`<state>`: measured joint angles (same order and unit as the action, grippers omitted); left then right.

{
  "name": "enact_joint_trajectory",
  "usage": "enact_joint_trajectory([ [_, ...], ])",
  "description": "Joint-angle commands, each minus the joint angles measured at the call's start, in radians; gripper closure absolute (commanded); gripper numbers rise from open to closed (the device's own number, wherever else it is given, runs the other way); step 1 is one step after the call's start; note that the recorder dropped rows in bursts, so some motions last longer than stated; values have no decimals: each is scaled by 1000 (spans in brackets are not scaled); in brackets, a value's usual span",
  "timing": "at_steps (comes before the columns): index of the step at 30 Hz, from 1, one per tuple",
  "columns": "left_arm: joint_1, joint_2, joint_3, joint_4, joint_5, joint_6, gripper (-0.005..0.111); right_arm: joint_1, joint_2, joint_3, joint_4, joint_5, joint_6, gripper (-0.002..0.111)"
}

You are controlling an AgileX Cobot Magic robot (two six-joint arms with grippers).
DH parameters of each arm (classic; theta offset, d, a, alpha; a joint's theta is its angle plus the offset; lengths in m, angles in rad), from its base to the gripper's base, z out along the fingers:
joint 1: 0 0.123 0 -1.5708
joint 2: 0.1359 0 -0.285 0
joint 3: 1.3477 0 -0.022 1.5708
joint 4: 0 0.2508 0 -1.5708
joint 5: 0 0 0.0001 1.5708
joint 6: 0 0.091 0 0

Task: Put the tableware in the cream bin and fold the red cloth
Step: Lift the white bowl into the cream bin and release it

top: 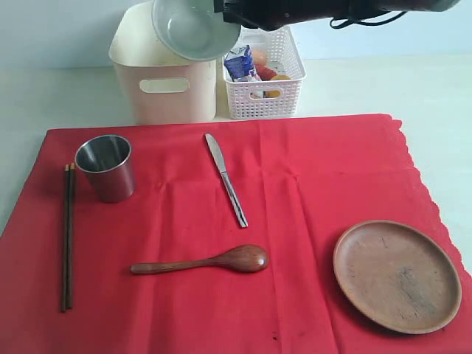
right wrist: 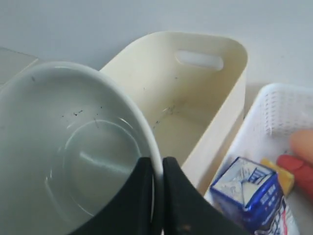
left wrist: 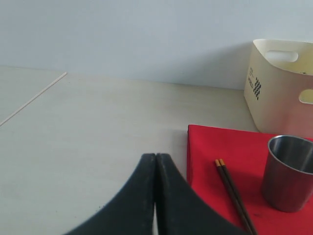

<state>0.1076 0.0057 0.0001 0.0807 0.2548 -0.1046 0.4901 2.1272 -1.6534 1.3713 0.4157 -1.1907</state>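
Note:
My right gripper (right wrist: 157, 161) is shut on the rim of the pale bowl (right wrist: 68, 147), which hangs tilted over the cream bin (top: 162, 81), also the cream bin (right wrist: 195, 98) in the right wrist view. In the exterior view the bowl (top: 193, 28) is at the top. On the red cloth (top: 295, 184) lie the steel cup (top: 107, 167), chopsticks (top: 68, 236), knife (top: 226, 179), wooden spoon (top: 203, 261) and wooden plate (top: 397, 275). My left gripper (left wrist: 156, 157) is shut and empty, over bare table beside the cloth's corner (left wrist: 220, 147), near the cup (left wrist: 288, 172) and chopsticks (left wrist: 234, 193).
A white lattice basket (top: 264, 74) with a blue milk carton (top: 240, 63) and other food stands right of the bin. The carton (right wrist: 252, 193) shows close to my right fingers. Pale table (left wrist: 88, 122) surrounds the cloth.

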Motion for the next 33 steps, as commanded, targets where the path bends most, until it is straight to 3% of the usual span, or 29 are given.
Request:
enact_joint_trajectory([
  [1,-7,-2,0,-7,1,-1,106,40,47,-113,28,-55,-28,108],
  [7,-7,-2,0,-7,1,-1,106,56,157,-252,27,-84,-3,108],
  [14,-7,-2,0,-7,1,-1,106,92,173,-258,-5,-225,30,108],
  [21,-7,-2,0,-7,1,-1,106,100,175,-258,-29,-241,32,106],
  [33,-7,-2,0,-7,1,-1,106,102,175,-258,-29,-254,32,54],
])
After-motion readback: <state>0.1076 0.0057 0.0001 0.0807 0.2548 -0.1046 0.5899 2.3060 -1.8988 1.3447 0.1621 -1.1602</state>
